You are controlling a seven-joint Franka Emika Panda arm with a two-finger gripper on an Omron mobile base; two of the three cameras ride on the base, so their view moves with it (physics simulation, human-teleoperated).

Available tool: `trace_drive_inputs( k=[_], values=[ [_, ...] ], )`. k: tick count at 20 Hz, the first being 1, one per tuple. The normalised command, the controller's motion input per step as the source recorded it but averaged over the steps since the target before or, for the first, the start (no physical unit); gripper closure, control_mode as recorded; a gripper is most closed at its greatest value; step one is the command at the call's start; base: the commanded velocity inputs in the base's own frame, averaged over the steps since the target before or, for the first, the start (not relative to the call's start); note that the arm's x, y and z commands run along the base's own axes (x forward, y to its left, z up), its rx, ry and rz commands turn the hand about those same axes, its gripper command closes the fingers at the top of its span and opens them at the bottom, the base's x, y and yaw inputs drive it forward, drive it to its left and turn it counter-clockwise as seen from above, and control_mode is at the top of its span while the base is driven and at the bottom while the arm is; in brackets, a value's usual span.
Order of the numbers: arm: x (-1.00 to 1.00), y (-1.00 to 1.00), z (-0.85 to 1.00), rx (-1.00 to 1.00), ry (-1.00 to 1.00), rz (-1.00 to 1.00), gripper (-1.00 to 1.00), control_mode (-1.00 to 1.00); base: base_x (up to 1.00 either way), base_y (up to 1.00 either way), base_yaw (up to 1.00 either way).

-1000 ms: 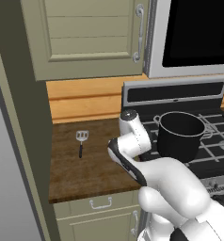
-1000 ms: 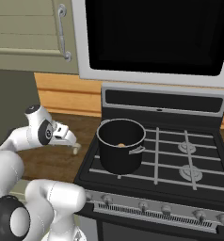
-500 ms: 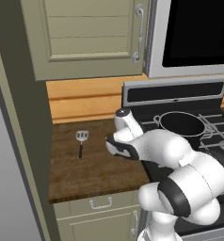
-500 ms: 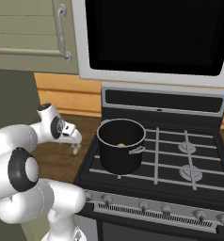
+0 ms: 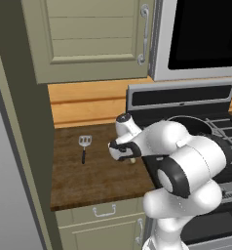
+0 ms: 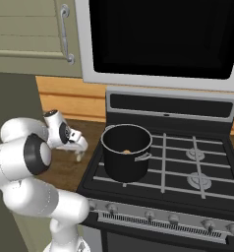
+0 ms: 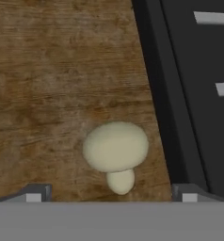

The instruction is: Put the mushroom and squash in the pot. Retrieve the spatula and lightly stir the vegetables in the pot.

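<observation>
The pale mushroom (image 7: 115,149) lies on the wooden counter (image 7: 48,70) right beside the stove's edge, and also shows as a mushroom (image 5: 132,160) (image 6: 79,157) under the hand in both base views. My gripper (image 7: 111,194) (image 5: 121,151) (image 6: 78,146) hangs open just above it, one fingertip on either side, not touching. The black pot (image 6: 126,152) stands on the stove's front left burner with the orange-tan squash (image 6: 126,151) inside. The pot (image 5: 188,122) is mostly hidden by my arm in the left base view. The spatula (image 5: 84,146) lies flat on the counter to the left of my gripper.
The black stove (image 6: 188,167) borders the counter on the right, its raised edge (image 7: 154,94) close to the mushroom. A tall cabinet side (image 5: 20,146) closes the counter on the left. A microwave (image 6: 163,39) and wall cabinet (image 5: 93,34) hang overhead.
My hand has shifted only slightly over the counter, staying close above the mushroom. The jaws have stayed open. Spatula and pot have not moved.
</observation>
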Motion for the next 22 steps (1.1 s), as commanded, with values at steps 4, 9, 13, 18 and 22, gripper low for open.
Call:
trace_drive_inputs(
  k=[4, 9, 13, 18, 22],
  values=[
    [0.14, -0.12, -0.29, 0.00, 0.00, 0.00, -1.00, -1.00, 0.00, 0.00, 0.00],
    [0.19, -0.12, -0.18, 0.00, 0.00, 0.00, -1.00, -1.00, 0.00, 0.00, 0.00],
    [0.26, -0.05, -0.20, 0.00, 0.00, 0.00, -1.00, -1.00, 0.00, 0.00, 0.00],
    [0.17, 0.00, -0.23, 0.00, 0.00, 0.00, 1.00, -1.00, 0.00, 0.00, 0.00],
    [-0.01, 0.00, -0.09, 0.00, 0.00, 0.00, 1.00, -1.00, 0.00, 0.00, 0.00]
  ],
)
